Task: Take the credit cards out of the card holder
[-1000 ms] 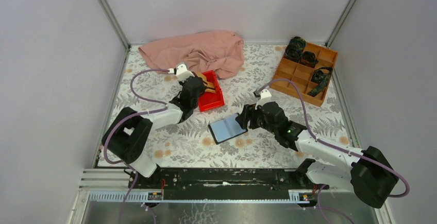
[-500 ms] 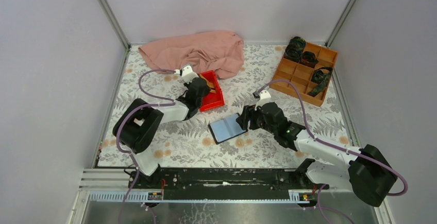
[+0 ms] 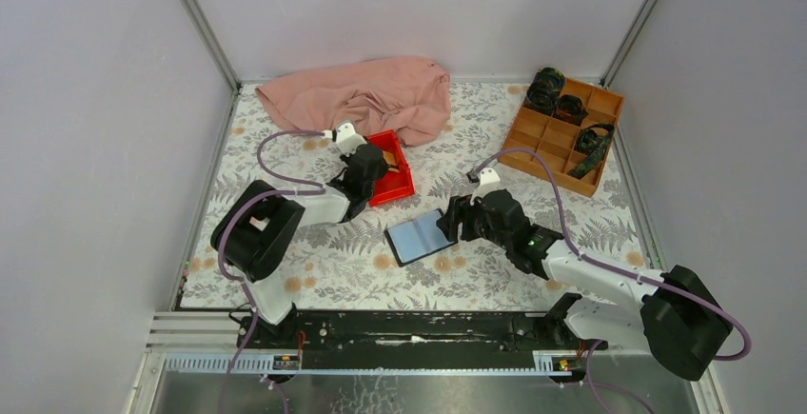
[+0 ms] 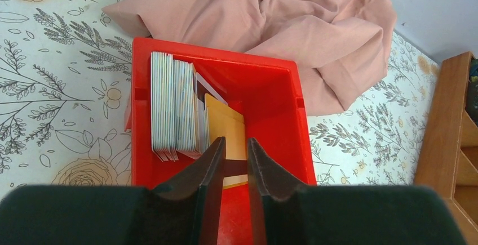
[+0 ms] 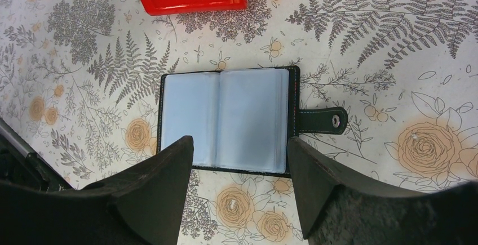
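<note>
Left tool (image 4: 235,143): fingers set a narrow gap apart, low inside the red tray (image 4: 270,87), directly over an orange card. It cannot be told whether they grip that card. The credit cards (image 4: 175,107) are in the tray, with a pale stack along its left wall and orange ones beside it.

Right tool (image 5: 239,143): fingers spread wide, holding nothing, above the card holder (image 5: 225,118). The holder lies open on the bench (image 5: 366,48), blue pockets upward, near the tray but apart from it
</note>
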Robot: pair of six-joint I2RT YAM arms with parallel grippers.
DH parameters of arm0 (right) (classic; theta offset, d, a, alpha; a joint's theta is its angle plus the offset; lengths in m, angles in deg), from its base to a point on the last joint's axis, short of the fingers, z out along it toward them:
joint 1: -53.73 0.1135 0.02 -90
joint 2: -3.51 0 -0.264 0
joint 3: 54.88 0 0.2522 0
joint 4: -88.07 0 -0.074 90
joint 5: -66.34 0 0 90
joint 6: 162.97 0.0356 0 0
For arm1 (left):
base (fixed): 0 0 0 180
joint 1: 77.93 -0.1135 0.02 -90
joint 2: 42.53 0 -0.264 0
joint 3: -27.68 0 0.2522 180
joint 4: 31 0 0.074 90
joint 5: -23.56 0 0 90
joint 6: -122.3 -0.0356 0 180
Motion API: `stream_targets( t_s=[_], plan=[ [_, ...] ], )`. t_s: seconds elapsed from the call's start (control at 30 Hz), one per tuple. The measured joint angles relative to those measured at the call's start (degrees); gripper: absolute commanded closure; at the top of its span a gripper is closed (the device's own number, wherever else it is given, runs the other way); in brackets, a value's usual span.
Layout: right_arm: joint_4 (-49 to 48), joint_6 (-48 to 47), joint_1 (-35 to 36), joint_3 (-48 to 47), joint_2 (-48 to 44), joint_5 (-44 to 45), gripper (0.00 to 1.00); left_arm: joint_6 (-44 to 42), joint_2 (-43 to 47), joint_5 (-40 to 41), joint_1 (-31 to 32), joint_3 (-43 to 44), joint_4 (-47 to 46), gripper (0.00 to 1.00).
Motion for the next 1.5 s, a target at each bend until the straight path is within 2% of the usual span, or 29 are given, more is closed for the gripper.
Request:
stream_targets(
  t_s=[0.27, 0.33, 0.47, 0.57, 0.67, 0.8, 1.0, 1.17, 1.4, 1.5],
  plan=[
    [-0.79, 0.00, -0.02, 0.00, 1.03, -0.44, 0.31, -1.09, 5.07, 0.87, 0.09, -0.50, 0.37, 0.76],
    [-0.87, 0.02, -0.02, 0.00, 1.09, -0.42, 0.31, -1.51, 8.98, 1.38, 0.33, -1.73, 0.26, 0.76],
    [-1.44, 0.02, -0.02, -0.02, 2.27, -0.46, 0.29, -2.99, 19.15, 1.88, 1.20, -5.99, 0.31, 0.67],
    [-1.62, 0.07, -0.02, -0.26, 5.38, -0.83, 0.29, -3.48, 26.05, 0.81, 2.29, -8.79, 0.94, 0.67],
    [-1.22, 0.09, -0.02, -1.22, 9.05, -1.62, 0.30, -3.72, 30.21, 0.11, 5.51, -12.20, 1.31, 0.74],
    [0.00, 0.22, -0.04, -3.54, 13.35, -1.77, 0.34, -3.41, 33.00, -1.40, 13.40, -19.93, 1.88, 0.99],
    [0.61, 0.48, -0.04, -5.07, 16.24, -2.05, 0.39, 0.35, 29.70, -4.09, 22.56, -29.16, 2.64, 1.00],
    [0.52, 0.74, -0.04, -5.09, 17.55, -2.29, 0.51, 5.20, 24.83, -4.72, 26.34, -33.46, 2.19, 1.00],
    [-0.52, 1.62, -0.17, -5.16, 19.91, -4.68, 0.76, 7.17, 21.79, -4.74, 26.64, -32.46, 1.18, 1.00],
    [-1.46, 2.10, -0.24, -5.16, 20.68, -5.79, 0.80, 7.56, 20.81, -4.74, 26.64, -31.80, 1.01, 1.00]
  ],
)
